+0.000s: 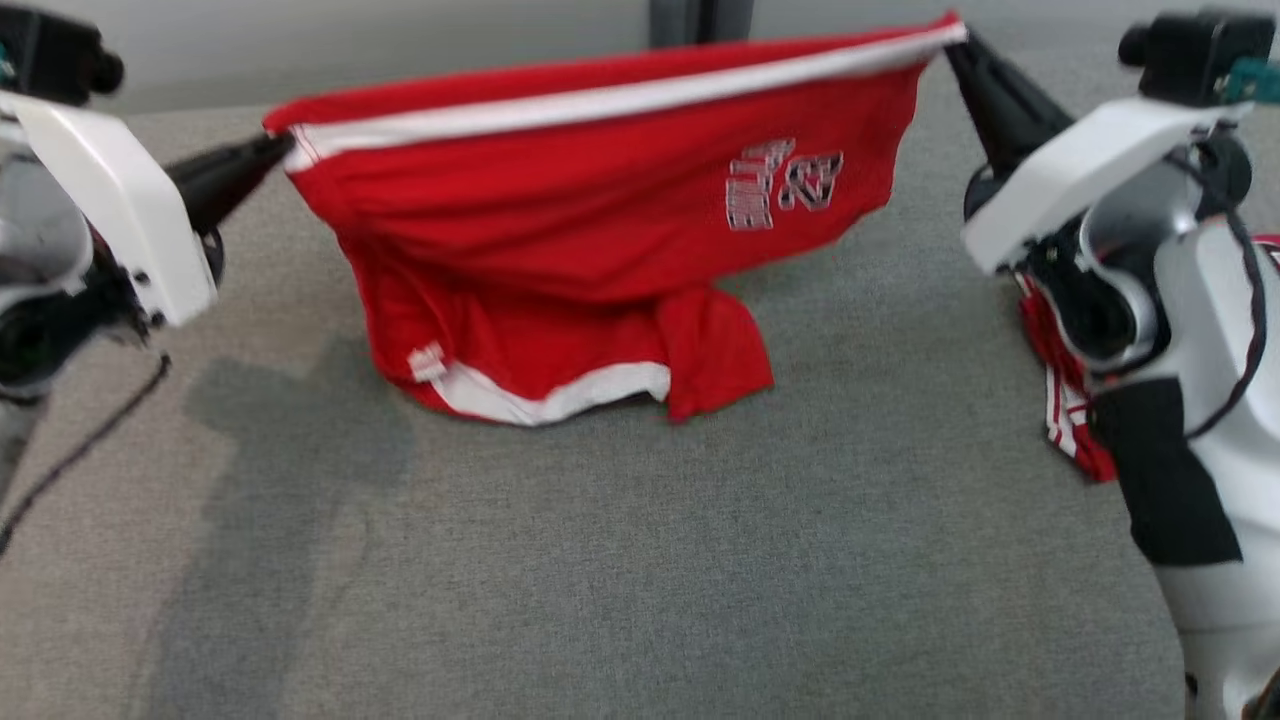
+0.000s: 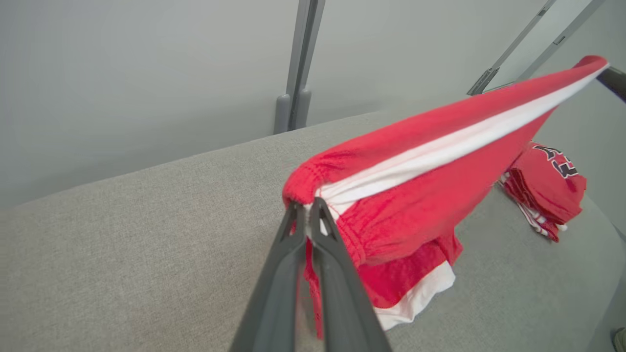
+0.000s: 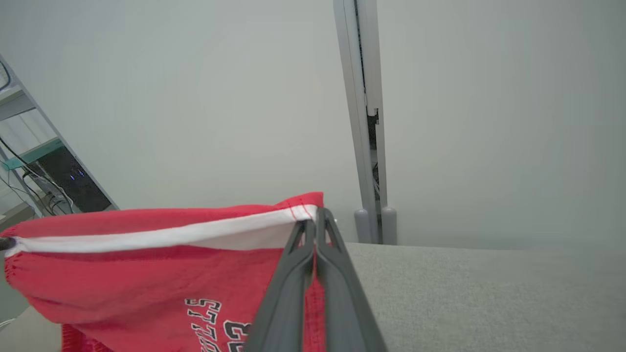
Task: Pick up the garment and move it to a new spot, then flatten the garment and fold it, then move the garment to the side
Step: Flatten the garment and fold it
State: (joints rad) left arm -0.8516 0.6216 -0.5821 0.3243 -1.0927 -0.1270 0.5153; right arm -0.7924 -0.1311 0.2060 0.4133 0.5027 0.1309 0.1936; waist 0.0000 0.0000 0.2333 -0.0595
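Shorts (image 1: 600, 230) hang between left claw (image 1: 283, 148) and right claw (image 1: 952, 42), both pinching top corners tight, hem on wide grey cloth (image 1: 600, 560)

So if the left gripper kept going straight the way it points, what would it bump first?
The red shorts: the left gripper is shut on their waistband corner, so it would push into that cloth at once. Beyond, probably the grey surface, though depth is hard to judge.
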